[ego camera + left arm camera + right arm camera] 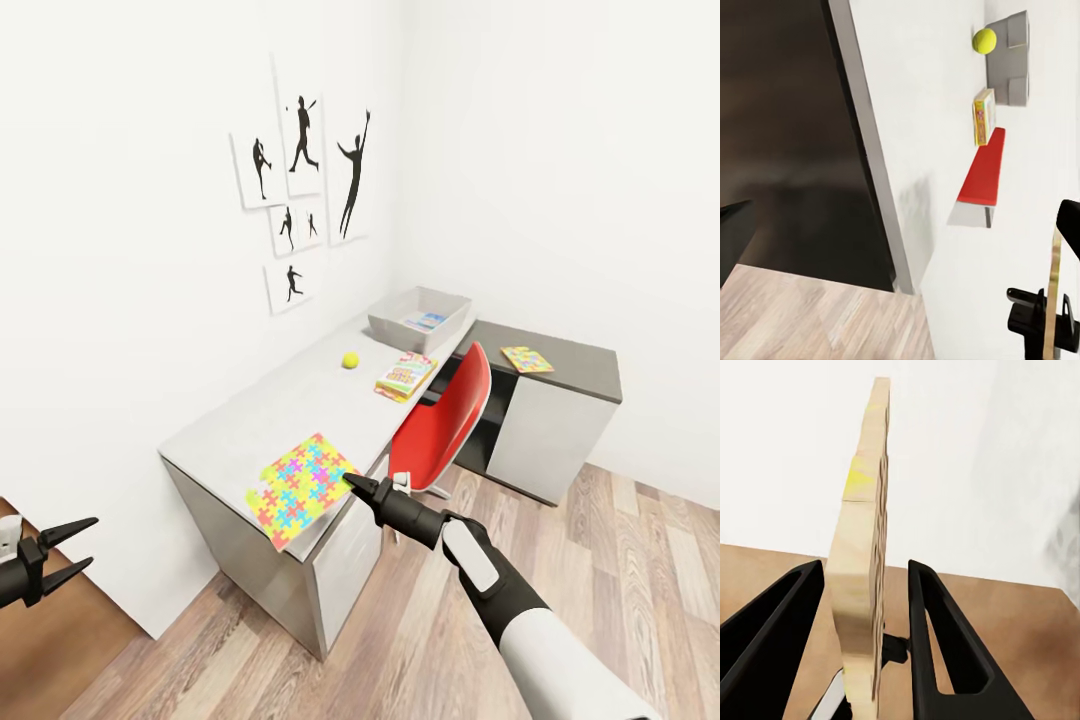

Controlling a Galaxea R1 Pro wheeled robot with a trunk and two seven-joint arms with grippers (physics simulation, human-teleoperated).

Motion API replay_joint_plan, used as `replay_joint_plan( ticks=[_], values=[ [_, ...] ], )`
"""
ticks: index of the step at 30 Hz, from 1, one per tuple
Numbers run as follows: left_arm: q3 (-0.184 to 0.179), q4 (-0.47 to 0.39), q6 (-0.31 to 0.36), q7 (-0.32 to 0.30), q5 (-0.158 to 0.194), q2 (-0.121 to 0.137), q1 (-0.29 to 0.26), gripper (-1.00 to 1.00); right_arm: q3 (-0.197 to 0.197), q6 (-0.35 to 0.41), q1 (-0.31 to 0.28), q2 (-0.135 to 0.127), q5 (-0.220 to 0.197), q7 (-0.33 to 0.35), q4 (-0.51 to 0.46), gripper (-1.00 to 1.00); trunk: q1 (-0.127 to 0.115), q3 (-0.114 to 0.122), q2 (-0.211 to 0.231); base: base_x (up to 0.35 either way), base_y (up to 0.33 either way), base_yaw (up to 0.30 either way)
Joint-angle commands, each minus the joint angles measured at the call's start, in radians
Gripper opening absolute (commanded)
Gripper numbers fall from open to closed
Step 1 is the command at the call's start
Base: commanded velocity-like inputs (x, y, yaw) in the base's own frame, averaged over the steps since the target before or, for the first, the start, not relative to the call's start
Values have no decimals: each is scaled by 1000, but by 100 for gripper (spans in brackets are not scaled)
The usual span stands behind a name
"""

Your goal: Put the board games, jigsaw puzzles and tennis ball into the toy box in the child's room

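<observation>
Currently my left gripper (82,546) hangs open, empty. Right gripper (352,484) holds the near jigsaw puzzle (300,488) above the table (250,410) edge. Tennis ball (350,360), board game (406,375), second puzzle (527,359) remain outside; toy box (420,318) holds one game.

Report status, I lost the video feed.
Left claw open, idle. Right claw gripping jigsaw puzzle edge, holding it up. Red chair close beside.
</observation>
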Motion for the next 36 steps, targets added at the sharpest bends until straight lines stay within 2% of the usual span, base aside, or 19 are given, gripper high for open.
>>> replay_joint_plan(
  ticks=[1,17,27,36],
  values=[
    [1,0,3,-5,-4,0,-1,100,0,6,-1,0,-6,-1,0,-100,-4,2,6,0,0,0],
    [2,0,6,-11,-1,1,-1,100,-3,6,8,-6,-7,0,-1,-100,-8,5,13,0,0,0],
    [3,0,7,-19,0,7,-1,100,-3,6,8,-6,-7,0,-1,-100,-46,39,83,0,0,0],
    [-1,0,7,-19,0,9,-1,100,-3,5,9,-2,-5,0,2,-100,-80,78,146,-57,0,0]
  ],
)
